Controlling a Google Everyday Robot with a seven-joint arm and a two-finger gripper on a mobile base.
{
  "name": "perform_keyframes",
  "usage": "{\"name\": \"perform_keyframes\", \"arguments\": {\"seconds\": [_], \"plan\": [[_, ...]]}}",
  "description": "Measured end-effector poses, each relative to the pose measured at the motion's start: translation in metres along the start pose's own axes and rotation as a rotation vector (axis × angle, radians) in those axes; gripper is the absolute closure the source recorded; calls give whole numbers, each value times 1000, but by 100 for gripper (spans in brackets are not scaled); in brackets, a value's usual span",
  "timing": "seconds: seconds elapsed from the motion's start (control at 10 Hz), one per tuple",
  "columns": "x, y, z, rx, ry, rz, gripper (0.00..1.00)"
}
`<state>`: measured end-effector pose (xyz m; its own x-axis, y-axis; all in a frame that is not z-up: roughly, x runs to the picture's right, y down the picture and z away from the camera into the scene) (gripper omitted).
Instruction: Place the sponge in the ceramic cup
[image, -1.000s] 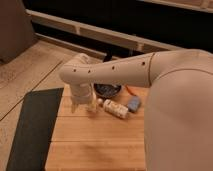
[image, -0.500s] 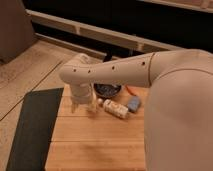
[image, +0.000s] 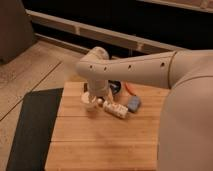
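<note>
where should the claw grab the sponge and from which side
Probably across the sponge's narrower width, from straight above: it lies flat on the table, with the carton close beside it. The claw hangs by the cup, beyond the carton.

Dim warm light, soft shadows

**Wooden tabletop, everything bunched at the far end**

Light plank table (image: 100, 145), near half bare wood. Toward the back, left to right: small cream ceramic cup (image: 90, 104), cream box (image: 115, 109) with dark marks lying just beside it, then the blue-grey sponge (image: 134, 104) flat on the wood, apart from the cup. Behind those, a dark bowl (image: 116, 86), half hidden by the arm, plus something orange (image: 131, 89) nearby. Gripper (image: 96, 98) hanging right over the cup, spread wide.
</note>
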<state>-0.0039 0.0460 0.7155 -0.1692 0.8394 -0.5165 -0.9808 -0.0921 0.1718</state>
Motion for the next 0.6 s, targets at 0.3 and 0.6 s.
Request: {"name": "perform_keyframes", "arguments": {"seconds": [0.3,0.6], "plan": [[-27,-39,-22,44,-100,66,35],[-26,-34,-20,38,-100,60,35]]}}
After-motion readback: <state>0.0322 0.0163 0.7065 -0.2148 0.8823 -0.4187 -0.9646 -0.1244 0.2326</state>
